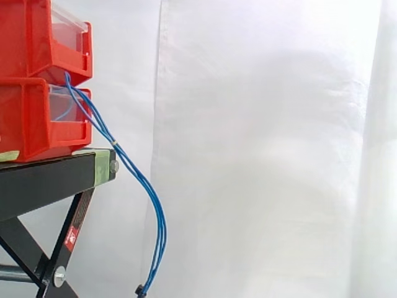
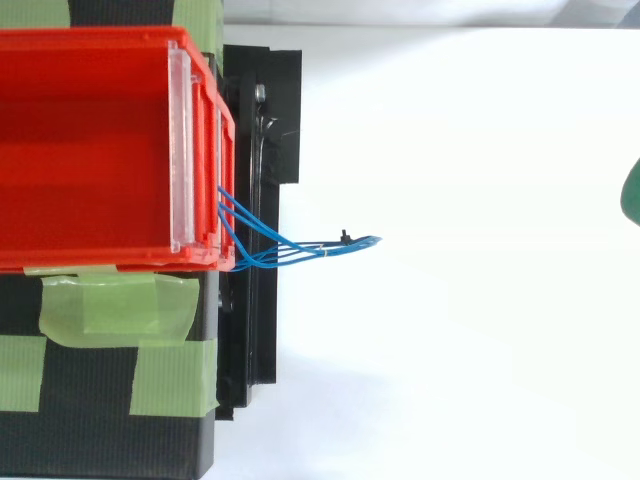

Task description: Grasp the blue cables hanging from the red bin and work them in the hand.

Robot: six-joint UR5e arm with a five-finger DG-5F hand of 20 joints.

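White curtain behind; black surface [image 1: 43, 177] carries stacked red bins [image 1: 31, 118]; blue cables [image 1: 163, 231] leave the lower bin's front and droop free toward 5 o'clock. A dark green shape [image 2: 632, 192] sits at the top view's 3 o'clock edge; the robot hand's state cannot be told. Judged: approach step; next move calls for reaching the hanging run.

A rounded dark-green shape, possibly part of the robot hand [image 2: 633, 192].

In the top view a small dark green rounded shape, seemingly a part of the hand [image 2: 632, 195], pokes in at the right edge about mid-height, too little of it showing to tell its pose.
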